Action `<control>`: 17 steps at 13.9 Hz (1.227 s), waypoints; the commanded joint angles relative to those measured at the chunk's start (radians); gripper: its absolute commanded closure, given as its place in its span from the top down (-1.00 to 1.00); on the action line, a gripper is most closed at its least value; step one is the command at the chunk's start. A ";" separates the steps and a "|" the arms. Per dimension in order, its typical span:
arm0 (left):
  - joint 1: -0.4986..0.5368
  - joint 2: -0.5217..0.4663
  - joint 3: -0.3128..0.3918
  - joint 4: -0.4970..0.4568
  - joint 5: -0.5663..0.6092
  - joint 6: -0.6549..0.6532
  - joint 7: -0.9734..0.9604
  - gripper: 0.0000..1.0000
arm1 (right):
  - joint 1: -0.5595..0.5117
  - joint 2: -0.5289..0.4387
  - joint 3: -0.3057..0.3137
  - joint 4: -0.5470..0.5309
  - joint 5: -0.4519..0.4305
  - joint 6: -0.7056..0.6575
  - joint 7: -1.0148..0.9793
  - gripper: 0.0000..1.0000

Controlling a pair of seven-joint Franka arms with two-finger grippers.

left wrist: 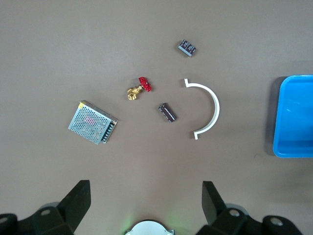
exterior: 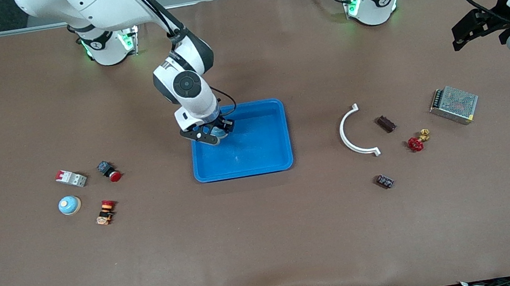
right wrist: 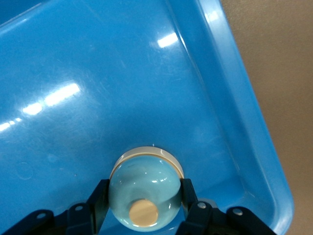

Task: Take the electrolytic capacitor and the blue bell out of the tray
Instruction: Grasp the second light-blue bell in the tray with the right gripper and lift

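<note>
My right gripper (exterior: 210,135) (right wrist: 145,201) is low in the blue tray (exterior: 245,170) (right wrist: 247,115), in the corner toward the right arm's base. It is shut on a light-blue domed bell (right wrist: 145,185) (exterior: 218,130) with a tan button, one finger on each side. A second bell of the same kind (exterior: 69,205) stands on the table toward the right arm's end. The capacitor (exterior: 386,123) (left wrist: 167,112), a dark cylinder, lies beside the white arc toward the left arm's end. My left gripper (exterior: 462,34) (left wrist: 145,196) hangs open, high over that end, holding nothing.
Around the capacitor lie a white arc bracket (exterior: 351,132), a red-handled brass valve (exterior: 417,141), a small dark block (exterior: 384,181) and a metal mesh box (exterior: 454,105). Near the second bell are a breaker (exterior: 71,178) and two red push-buttons (exterior: 109,171) (exterior: 106,212).
</note>
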 commanded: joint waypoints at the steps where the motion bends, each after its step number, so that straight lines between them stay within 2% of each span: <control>1: 0.004 -0.030 -0.004 -0.027 -0.014 0.013 -0.003 1.00 | 0.019 -0.003 -0.014 0.017 -0.013 -0.011 0.030 -1.00; 9: 0.004 -0.024 -0.004 -0.026 -0.014 0.019 -0.003 1.00 | -0.006 -0.027 -0.018 0.132 -0.014 -0.253 -0.034 -1.00; 12: 0.002 -0.021 -0.004 -0.026 -0.019 0.034 -0.003 1.00 | -0.065 -0.071 -0.018 0.181 -0.014 -0.442 -0.140 -1.00; 17: 0.002 -0.019 -0.004 -0.027 -0.020 0.037 -0.003 1.00 | -0.179 -0.167 -0.018 0.176 -0.016 -0.583 -0.350 -1.00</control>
